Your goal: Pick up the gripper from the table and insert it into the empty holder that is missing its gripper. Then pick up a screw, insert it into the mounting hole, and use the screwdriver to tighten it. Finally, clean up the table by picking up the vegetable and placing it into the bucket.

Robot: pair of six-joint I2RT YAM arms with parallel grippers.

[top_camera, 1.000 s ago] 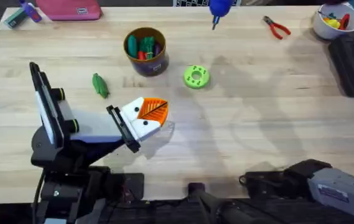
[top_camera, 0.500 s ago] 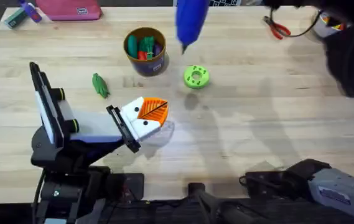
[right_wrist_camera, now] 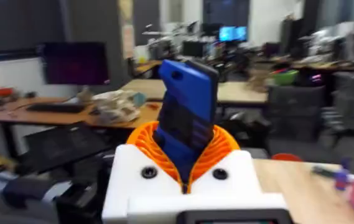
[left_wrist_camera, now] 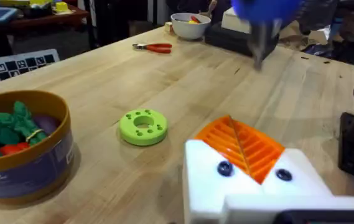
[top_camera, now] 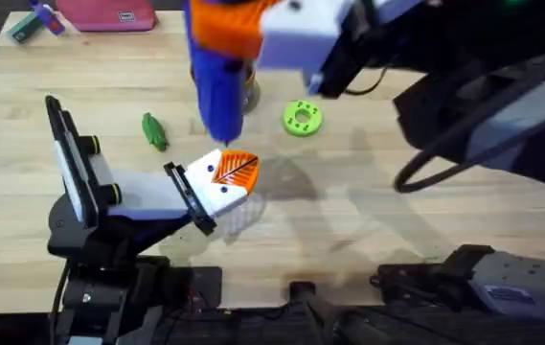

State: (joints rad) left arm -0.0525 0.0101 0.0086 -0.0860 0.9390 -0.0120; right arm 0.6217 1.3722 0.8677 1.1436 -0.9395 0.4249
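Right tool [top_camera: 238, 34]: raised above the counter [top_camera: 425, 220] and close under the overhead camera, clamped on the screwdriver [top_camera: 216, 91]. In the right wrist view the blue body [right_wrist_camera: 186, 115] stands between the orange pads [right_wrist_camera: 217, 149] of that tool [right_wrist_camera: 186, 171]. The screwdriver hangs tip down, its lower end just above the left tool.

Left tool [top_camera: 226, 182]: low over the counter, white blocks side by side with orange pads [left_wrist_camera: 242, 146] pressed together and nothing between them (two dark screw heads show on the blocks in the left wrist view).

Vegetable [top_camera: 154, 131]: lying on the counter, to the left of the left tool and apart from it.

Bucket [left_wrist_camera: 21, 152]: upright, beyond the left tool and holding coloured toy items; in the overhead view it is largely hidden behind the screwdriver.

Green disc [top_camera: 302, 118]: flat on the counter, beyond the left tool and beside the bucket.

Pliers [left_wrist_camera: 153, 47] and a white bowl [left_wrist_camera: 190, 25]: at the far side of the counter, well apart from both tools.
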